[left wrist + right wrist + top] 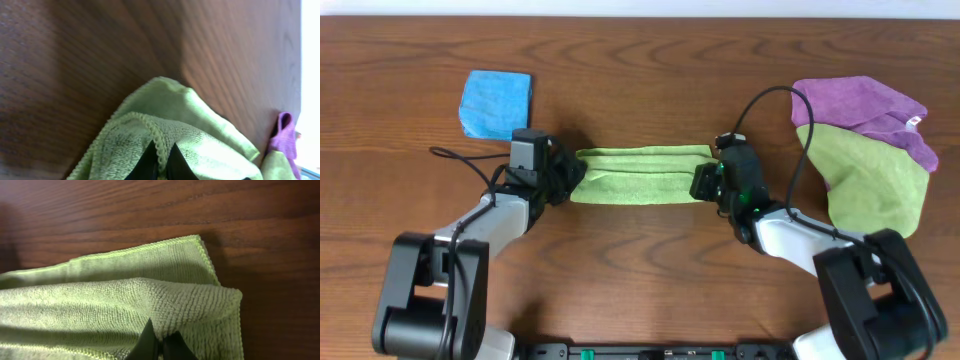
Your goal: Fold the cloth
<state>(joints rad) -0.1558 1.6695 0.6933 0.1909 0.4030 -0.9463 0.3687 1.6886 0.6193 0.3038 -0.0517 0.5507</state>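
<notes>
The lime-green cloth (640, 175) lies folded into a long band across the middle of the table. My left gripper (567, 178) is at its left end, shut on the cloth's stitched edge (161, 145). My right gripper (706, 182) is at its right end, shut on a pinch of the top layer (165, 307). In the right wrist view the lower layer's corner (197, 242) sticks out beyond the top layer on the wood. A white tag shows on the purple cloth at the right.
A small bright-blue folded cloth (496, 102) lies at the back left. A purple cloth (865, 110) lies partly under a second lime-green cloth (875, 180) at the right. Dark wood table (640, 270) all round.
</notes>
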